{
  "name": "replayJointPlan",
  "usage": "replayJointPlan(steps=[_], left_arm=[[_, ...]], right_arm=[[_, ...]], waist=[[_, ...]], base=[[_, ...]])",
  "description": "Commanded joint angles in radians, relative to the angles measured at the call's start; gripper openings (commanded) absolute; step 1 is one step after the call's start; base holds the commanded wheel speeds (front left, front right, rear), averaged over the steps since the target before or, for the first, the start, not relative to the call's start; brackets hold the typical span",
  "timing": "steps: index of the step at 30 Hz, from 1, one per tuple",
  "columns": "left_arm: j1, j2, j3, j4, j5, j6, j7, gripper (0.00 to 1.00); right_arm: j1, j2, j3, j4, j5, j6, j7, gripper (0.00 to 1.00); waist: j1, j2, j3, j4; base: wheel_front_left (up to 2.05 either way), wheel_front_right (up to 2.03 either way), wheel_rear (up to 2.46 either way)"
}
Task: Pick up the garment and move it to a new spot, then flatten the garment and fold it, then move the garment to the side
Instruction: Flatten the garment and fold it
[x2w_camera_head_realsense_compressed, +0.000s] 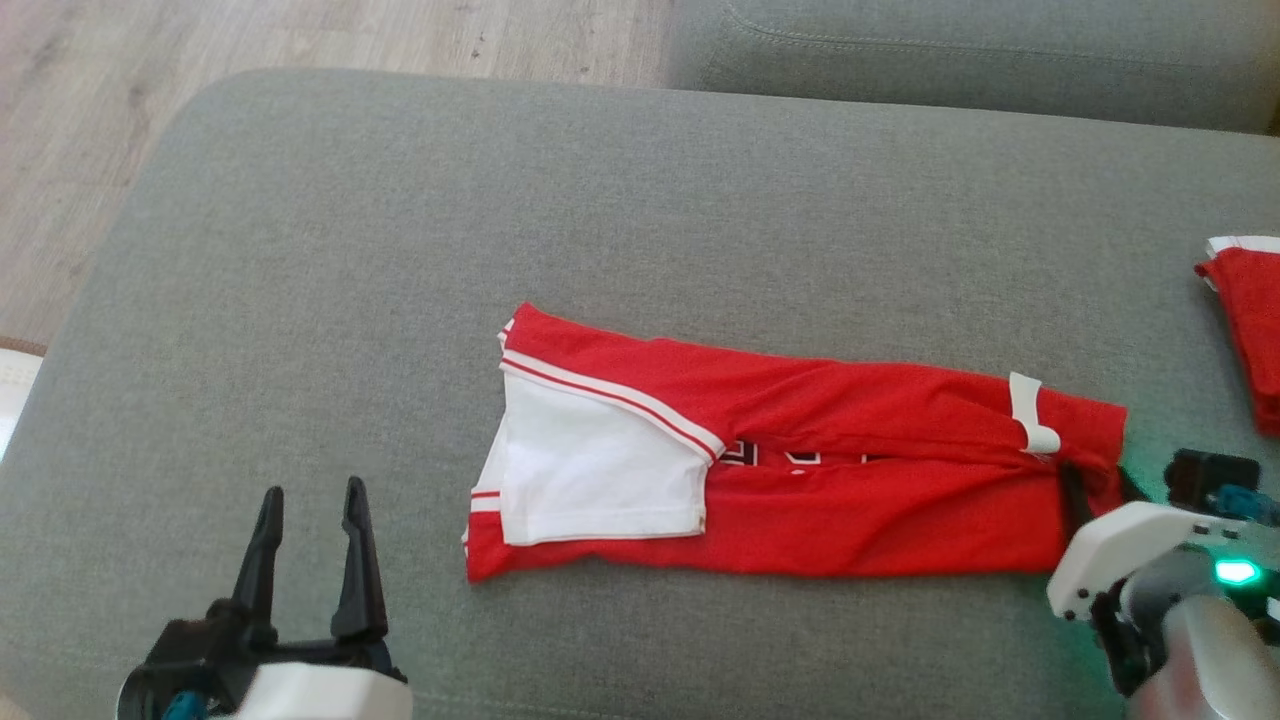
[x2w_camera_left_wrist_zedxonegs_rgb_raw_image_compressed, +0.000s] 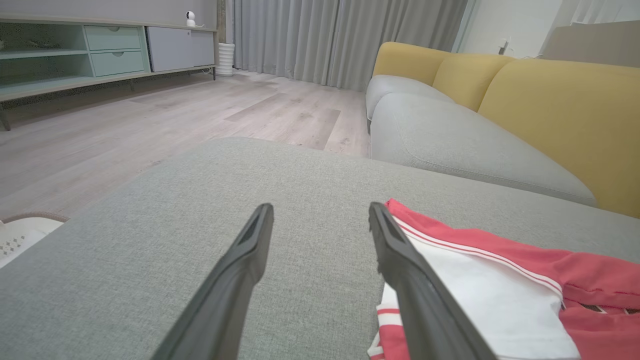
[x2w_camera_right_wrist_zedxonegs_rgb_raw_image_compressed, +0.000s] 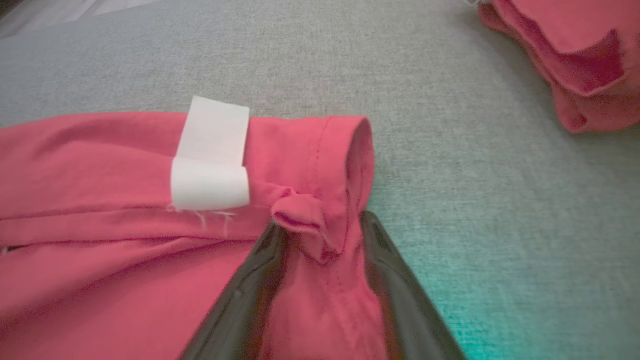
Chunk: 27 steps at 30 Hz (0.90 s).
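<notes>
The garment (x2w_camera_head_realsense_compressed: 850, 500) is a red jersey with a white sleeve panel and a white tag, folded into a long strip across the grey cushion (x2w_camera_head_realsense_compressed: 400, 250). In the left wrist view, the garment (x2w_camera_left_wrist_zedxonegs_rgb_raw_image_compressed: 575, 280) lies just right of my fingers. My left gripper (x2w_camera_head_realsense_compressed: 312, 490) stands open over bare cushion, left of the garment's sleeve end, with nothing between its fingers (x2w_camera_left_wrist_zedxonegs_rgb_raw_image_compressed: 321, 207). My right gripper (x2w_camera_head_realsense_compressed: 1100, 488) is at the garment's right end. In the right wrist view its fingers (x2w_camera_right_wrist_zedxonegs_rgb_raw_image_compressed: 320, 225) straddle the bunched red hem (x2w_camera_right_wrist_zedxonegs_rgb_raw_image_compressed: 100, 165), still apart with cloth filling the gap.
A second red garment (x2w_camera_head_realsense_compressed: 1250, 330) lies at the cushion's right edge, close to my right arm, and shows at the upper right (x2w_camera_right_wrist_zedxonegs_rgb_raw_image_compressed: 565, 65). Wooden floor (x2w_camera_head_realsense_compressed: 100, 100) runs past the cushion's left and far edges. A yellow sofa back (x2w_camera_left_wrist_zedxonegs_rgb_raw_image_compressed: 550, 110) rises beyond.
</notes>
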<state>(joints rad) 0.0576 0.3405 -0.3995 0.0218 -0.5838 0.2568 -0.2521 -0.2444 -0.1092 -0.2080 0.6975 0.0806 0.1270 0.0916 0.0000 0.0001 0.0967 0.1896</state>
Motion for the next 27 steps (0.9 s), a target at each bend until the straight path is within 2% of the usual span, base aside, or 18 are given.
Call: replayJointPlan(steps=[1,2,3,8,12,20,24,27], left_arm=[[-0.019,0.016,0.034,-0.035,0.009,0.007,-0.008,1.0],[-0.019,0.018,0.031,-0.039,0.012,0.009,-0.006,1.0],[-0.019,0.019,0.028,-0.042,0.014,0.011,-0.004,1.0],[-0.012,0.027,0.023,-0.057,0.022,0.019,0.003,1.0],[-0.001,0.03,0.019,-0.066,0.022,0.026,0.01,1.0],[0.003,0.027,0.014,-0.064,0.017,0.031,0.014,1.0],[-0.006,0.024,0.012,-0.052,0.015,0.026,0.012,1.0],[-0.012,0.021,0.01,-0.042,0.015,0.022,0.011,1.0]], right_arm=[[-0.027,0.003,0.023,-0.003,-0.004,0.004,-0.002,0.35],[-0.03,0.006,0.024,0.005,-0.004,0.004,-0.004,0.2],[-0.033,0.009,0.025,0.012,-0.002,0.004,-0.006,0.0],[-0.06,0.014,0.027,0.029,0.007,0.004,-0.032,0.0],[-0.077,-0.007,0.023,0.01,0.021,0.004,-0.039,0.0],[-0.051,-0.122,-0.033,-0.147,0.063,0.004,0.028,0.0],[-0.024,-0.118,-0.06,-0.257,0.074,0.004,0.084,0.0],[-0.006,-0.088,-0.043,-0.34,0.097,0.004,0.124,0.0]], waist=[[0.0,-0.0001,-0.001,-0.002],[0.0,-0.0001,-0.002,-0.005],[0.0,-0.0001,-0.003,-0.007],[0.0,-0.0001,-0.015,-0.039],[0.0,-0.0001,-0.034,-0.077],[0.0,-0.0001,-0.044,-0.161],[0.0,-0.0001,-0.034,-0.182],[0.0,-0.0001,-0.032,-0.187]], base=[[0.0,0.0,0.0],[0.0,0.0,0.0],[0.0,0.0,0.0],[0.0,0.0,0.0],[0.0,0.0,0.0],[0.0,0.0,0.0],[0.0,0.0,0.0],[0.0,0.0,0.0]])
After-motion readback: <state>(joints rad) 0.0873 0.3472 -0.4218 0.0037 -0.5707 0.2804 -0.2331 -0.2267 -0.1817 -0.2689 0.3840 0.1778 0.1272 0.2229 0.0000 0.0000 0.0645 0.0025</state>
